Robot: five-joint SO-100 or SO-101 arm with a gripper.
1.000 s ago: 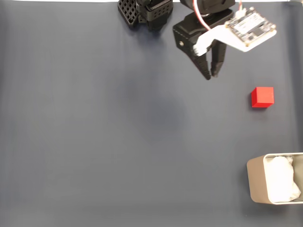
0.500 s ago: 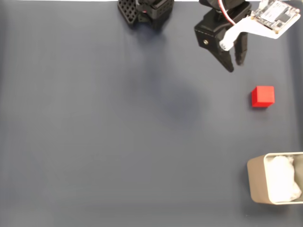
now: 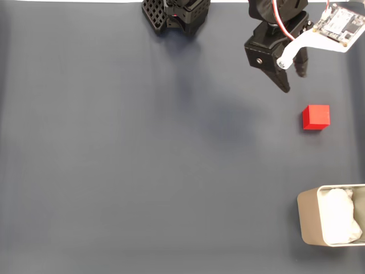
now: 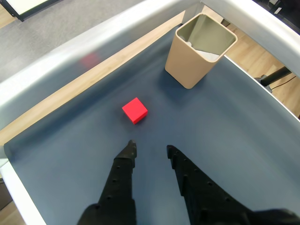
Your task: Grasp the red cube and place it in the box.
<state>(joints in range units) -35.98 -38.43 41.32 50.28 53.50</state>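
The red cube (image 3: 316, 116) lies on the dark blue mat at the right of the fixed view, and in the wrist view the red cube (image 4: 135, 110) sits just ahead of the fingertips. My gripper (image 3: 294, 81) hovers up and left of the cube, apart from it, its black jaws open with nothing between them. From the wrist, the gripper (image 4: 151, 147) points toward the cube with a clear gap. The beige box (image 3: 302, 220) stands at the lower right edge with white padding inside; beyond the cube, the box (image 4: 187, 61) is upright.
The arm's black base (image 3: 177, 14) sits at the top edge of the mat. In the wrist view a wooden strip (image 4: 70, 89) and a white rail (image 4: 61, 56) border the mat behind the cube. Wide bare mat (image 3: 142, 171) spreads left of the cube.
The gripper has swung to the right, closer to the cube, and its jaws have spread from nearly shut to open. Cube and box have stayed put.
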